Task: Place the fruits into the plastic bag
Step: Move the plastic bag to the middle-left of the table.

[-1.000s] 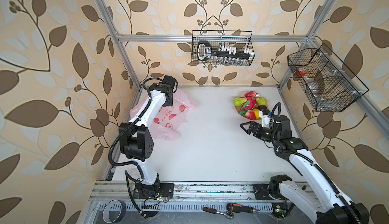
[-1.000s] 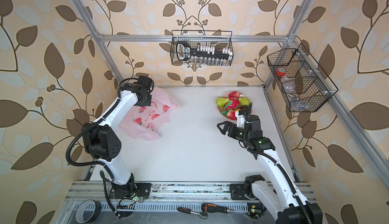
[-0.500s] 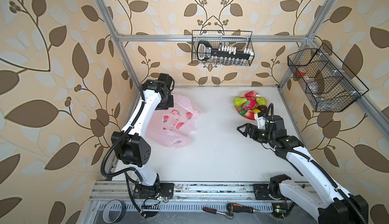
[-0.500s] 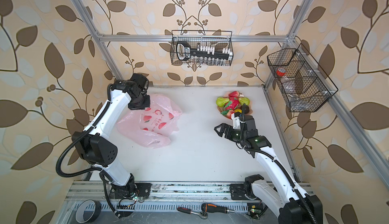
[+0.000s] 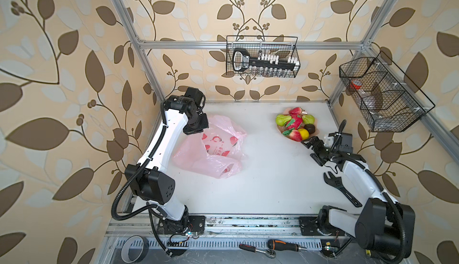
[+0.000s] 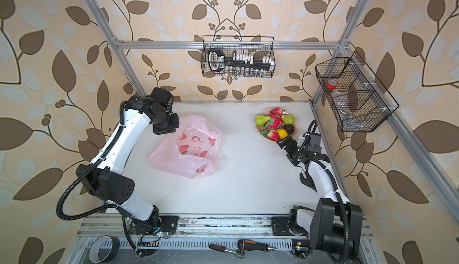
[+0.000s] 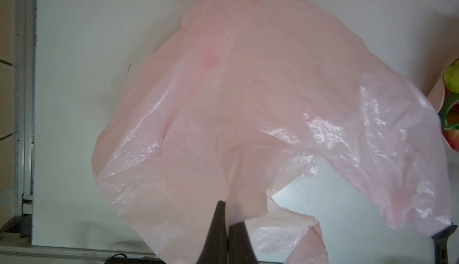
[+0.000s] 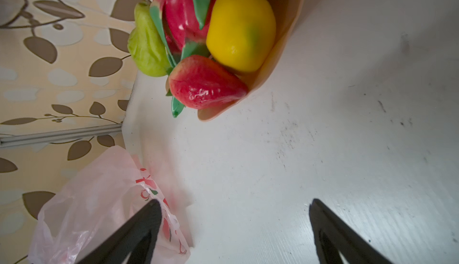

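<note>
The pale-pink plastic bag [image 5: 213, 151] [image 6: 188, 151] lies crumpled on the left half of the white table. My left gripper [image 7: 227, 215] is shut on a fold of the plastic bag [image 7: 248, 101] at its upper edge; in both top views the wrist hides the jaws. The fruits [image 5: 295, 125] [image 6: 274, 123] are heaped on a peach plate [image 8: 280, 59] at the back right: a strawberry [image 8: 206, 86], a yellow lemon [image 8: 241, 29], a dragon fruit, green pears, a dark one. My right gripper [image 5: 308, 149] [image 8: 234, 202] stands open and empty just in front of the plate.
A black wrench [image 5: 340, 190] lies on the table by my right forearm. Wire baskets hang on the back wall [image 5: 262, 56] and the right wall [image 5: 380, 96]. A screwdriver [image 5: 283, 245], a ratchet and a tape roll [image 5: 134, 249] sit below the front rail.
My left arm has drawn the bag out from the back-left corner toward the middle, spreading it. My right gripper has swung right and down beside the plate, jaws slightly narrower.
</note>
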Robot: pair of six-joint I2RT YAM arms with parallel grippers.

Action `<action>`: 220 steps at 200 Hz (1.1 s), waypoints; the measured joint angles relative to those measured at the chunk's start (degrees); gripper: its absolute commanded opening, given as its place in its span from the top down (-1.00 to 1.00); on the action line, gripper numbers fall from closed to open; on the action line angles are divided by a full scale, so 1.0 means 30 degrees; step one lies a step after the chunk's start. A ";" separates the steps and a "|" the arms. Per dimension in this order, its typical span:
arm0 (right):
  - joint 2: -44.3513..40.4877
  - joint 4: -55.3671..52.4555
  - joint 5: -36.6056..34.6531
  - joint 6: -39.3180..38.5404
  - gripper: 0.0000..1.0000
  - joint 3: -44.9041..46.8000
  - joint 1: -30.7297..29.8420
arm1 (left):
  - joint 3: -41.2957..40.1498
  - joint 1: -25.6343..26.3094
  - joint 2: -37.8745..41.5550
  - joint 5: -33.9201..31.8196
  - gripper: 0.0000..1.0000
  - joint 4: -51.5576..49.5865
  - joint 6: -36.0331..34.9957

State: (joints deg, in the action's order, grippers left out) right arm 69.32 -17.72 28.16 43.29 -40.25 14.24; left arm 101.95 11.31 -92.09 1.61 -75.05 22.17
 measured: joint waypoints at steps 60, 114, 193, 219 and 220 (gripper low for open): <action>0.2149 0.1370 0.0408 0.1494 -0.16 -0.0860 0.2324 | -0.0911 0.0000 0.0211 0.1508 1.00 0.0678 0.0299; 0.4153 0.1617 0.0393 0.1479 0.07 -0.1479 0.2608 | -0.0911 0.0000 0.0175 0.2149 1.00 0.1311 0.0306; 0.6215 0.3657 0.0393 0.2331 0.18 -0.1734 0.1625 | -0.0911 0.0000 -0.0219 0.2557 1.00 0.1770 0.0306; 0.6819 0.4146 0.0393 0.2703 0.31 -0.1741 0.1464 | -0.0911 0.0000 -0.0219 0.2674 1.00 0.1829 0.0299; 0.6841 0.4175 0.0393 0.2739 0.31 -0.1741 0.1464 | -0.0911 0.0000 -0.0219 0.2674 1.00 0.1829 0.0299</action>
State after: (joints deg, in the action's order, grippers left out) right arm 89.84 -5.19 29.34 51.51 -45.47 18.63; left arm 99.22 11.31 -92.75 9.63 -69.56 23.07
